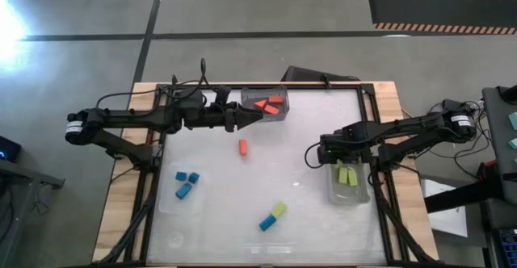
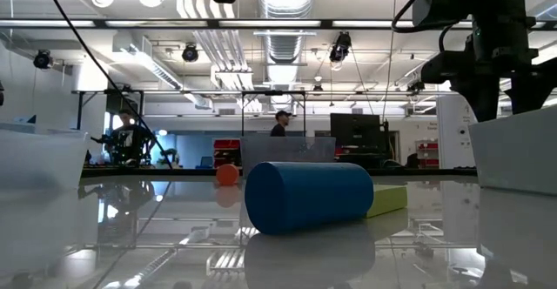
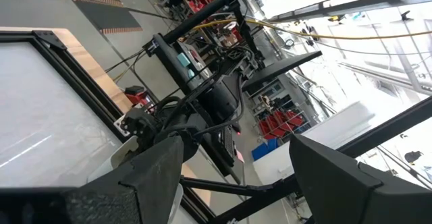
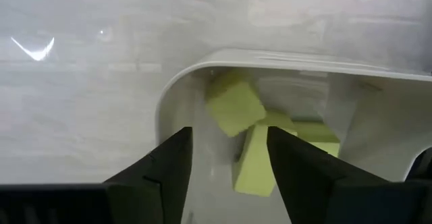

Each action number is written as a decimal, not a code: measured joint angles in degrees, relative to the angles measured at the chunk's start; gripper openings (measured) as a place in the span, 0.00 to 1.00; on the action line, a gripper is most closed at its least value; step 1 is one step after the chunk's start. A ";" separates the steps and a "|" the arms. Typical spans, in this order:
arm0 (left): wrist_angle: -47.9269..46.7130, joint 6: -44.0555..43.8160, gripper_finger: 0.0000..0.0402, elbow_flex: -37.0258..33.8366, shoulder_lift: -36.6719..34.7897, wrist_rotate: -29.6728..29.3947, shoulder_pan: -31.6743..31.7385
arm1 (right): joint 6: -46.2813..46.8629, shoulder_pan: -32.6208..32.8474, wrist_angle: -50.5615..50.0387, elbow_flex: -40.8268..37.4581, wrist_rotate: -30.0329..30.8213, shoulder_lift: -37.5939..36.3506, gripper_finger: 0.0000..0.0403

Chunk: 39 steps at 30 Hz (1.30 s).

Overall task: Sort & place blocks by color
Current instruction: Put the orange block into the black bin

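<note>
- The table point(image 1: 258, 219) carries three clear bins and a few loose blocks; places below are given from the lone orange-red block point(image 1: 242, 146), which lies near the table's middle.
- That orange-red block is oblong, with its long axis running from the table's far edge toward its near edge.
- Beyond it, at the far edge, sits the orange bin point(image 1: 279, 97) with orange-red blocks point(image 1: 269, 104) inside, lying at mixed angles.
- The left gripper point(image 1: 257, 115) hangs at that bin's left rim, just beyond the lone block. Its fingers point(image 3: 152, 177) point right, spread apart, with nothing between them.
- Left of the lone block and nearer the front, the blue bin point(image 1: 166, 202) holds blue blocks point(image 1: 187, 183); two small ones lie side by side and a longer one below them runs diagonally.
- Toward the front and slightly right of the lone block, a blue block point(image 1: 266, 222) and a yellow-green block point(image 1: 278, 211) lie touching end to end, forming one diagonal line rising to the right.
- In the low view this blue block point(image 2: 309, 197) looms close, its long axis across the picture, with the yellow-green one point(image 2: 387, 199) poking out behind it.
- Well to the right of the lone block stands the green bin point(image 1: 349, 194) with yellow-green blocks point(image 1: 347, 176) inside, long axes roughly front to back.
- The right gripper point(image 1: 333, 157) hovers over that bin's far left end. Its fingers point(image 4: 169, 166) are parted and empty above the yellow-green blocks point(image 4: 246, 123), which lie jumbled at differing tilts.
</note>
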 joint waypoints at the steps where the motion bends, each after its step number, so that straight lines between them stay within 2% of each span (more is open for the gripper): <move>1: 0.00 0.00 0.63 0.01 0.00 -0.02 0.00 | 0.00 0.00 0.00 0.00 0.00 -0.01 0.46; 7: -1.19 -0.14 0.63 0.01 0.00 0.00 0.00 | -0.03 0.00 -0.02 0.00 0.00 -0.02 0.50; 10: -4.74 -0.61 0.63 0.01 0.00 0.00 0.00 | -0.09 0.00 -0.05 0.00 -0.32 -0.05 0.50; 17: -22.28 -3.60 0.60 0.20 0.00 -0.05 -0.02 | -1.46 0.04 -2.59 3.41 -1.44 -0.07 0.50; 24: -40.98 -5.52 0.53 0.18 1.03 -1.62 -0.02 | -4.27 0.04 -6.53 10.05 -1.44 -0.10 0.50; 29: -48.13 -8.91 0.50 0.15 4.88 -1.70 -0.02 | -5.03 0.04 -8.51 16.02 -1.44 -0.10 0.50; 32: -48.58 -9.44 0.49 0.15 8.20 -1.68 -0.02 | -7.05 0.04 -9.25 20.02 -1.17 -0.10 0.50; 39: -52.33 -9.40 0.49 4.21 17.61 -2.44 -0.02 | -12.41 0.04 -9.22 29.22 6.23 -0.07 0.50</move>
